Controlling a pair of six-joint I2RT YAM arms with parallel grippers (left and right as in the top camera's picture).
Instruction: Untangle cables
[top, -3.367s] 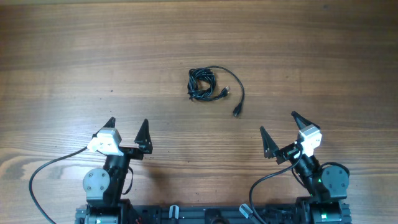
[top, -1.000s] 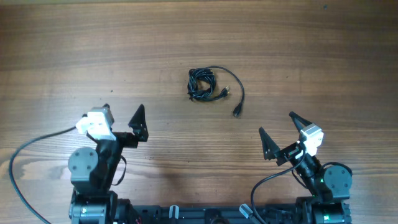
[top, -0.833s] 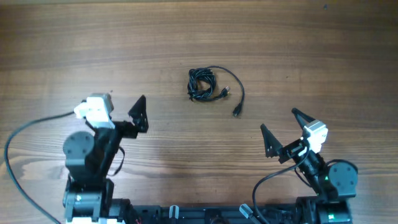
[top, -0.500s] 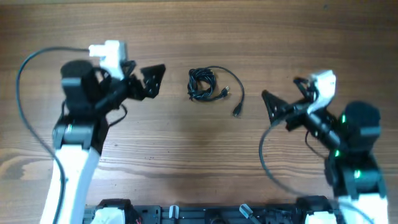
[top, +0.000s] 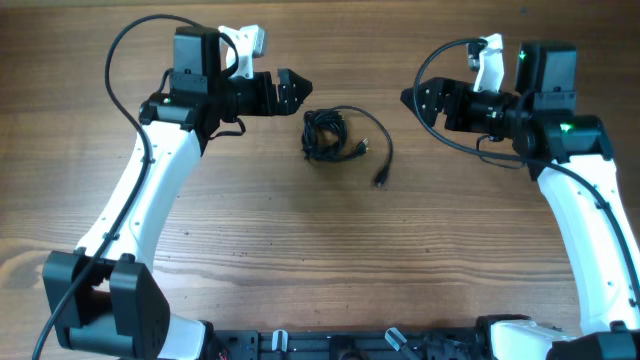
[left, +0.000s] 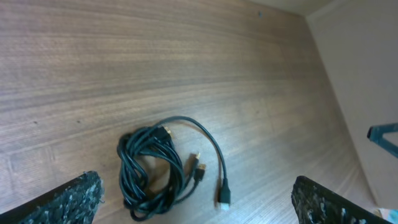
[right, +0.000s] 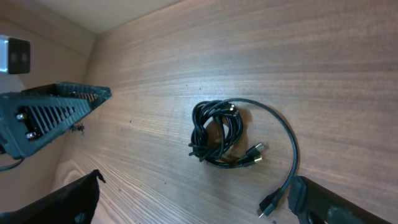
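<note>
Jaws, left gripper (top: 293, 88): spread wide, holding nothing. Its two dark fingers (left: 71, 200) sit at the bottom corners of the left wrist view, with the cords on bare wood between them.

Jaws, right gripper (top: 413, 99): likewise spread wide and empty. Its fingers sit at the lower corners of the right wrist view.

Cables (top: 323, 135): thin black cords lying on the table (top: 300, 270), between the two grippers and touched by neither.
- Most of the length is bunched in a small tight coil of overlapping loops.
- One strand leaves the top of the coil, arcs out toward the robot's right and curves back toward the robot. It ends in a dark plug (top: 381, 182) that lies apart from the bundle.
- Two short ends with small light-tipped plugs (top: 360, 148) poke out of the coil's right side, just beside each other.

Left arm (top: 150, 200): white, reaching up from the near left edge. Its gripper points at the coil from the left, near it but clear of it.

Right arm (top: 590, 230): white, reaching up from the near right edge. Its gripper faces the coil from the right and is farther off than the left one.

Table: brown wood grain, with the cords as the only loose item on it.
</note>
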